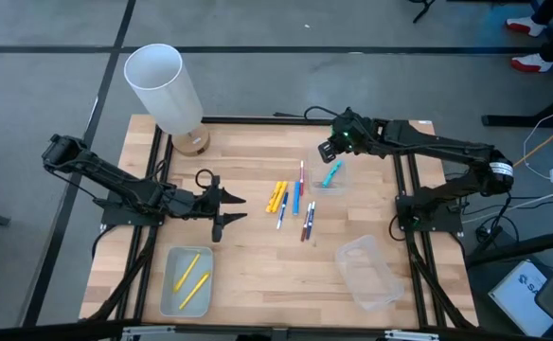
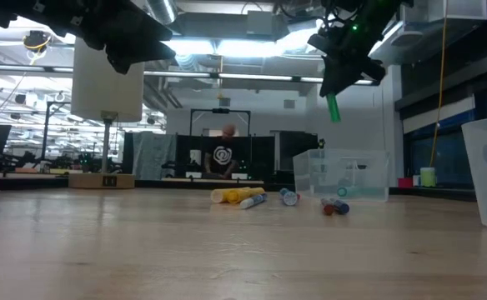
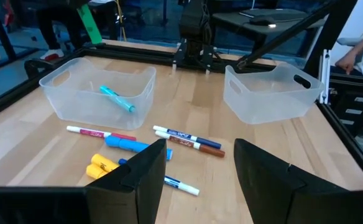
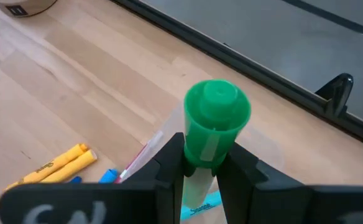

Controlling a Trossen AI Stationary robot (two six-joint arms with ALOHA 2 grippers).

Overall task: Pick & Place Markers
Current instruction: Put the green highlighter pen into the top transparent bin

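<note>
While the left gripper [image 1: 236, 210] hangs over the bare worktop [image 1: 258, 275] with its fingers [image 3: 138, 177] spread wide and holding nothing, the right gripper [image 1: 331, 150] is raised above a clear tray [image 1: 330, 177] at the far right, its fingers clamped on a green marker [image 4: 212, 124] that points down toward the tray. One teal marker [image 3: 117, 99] lies inside that tray. Loose markers [image 1: 291, 201], yellow, blue, red and others, lie scattered mid-worktop just beside it. Two yellow markers [image 1: 192, 278] rest in the near-left tray [image 1: 169, 294]; another clear tray [image 1: 369, 273] sits near right.
</note>
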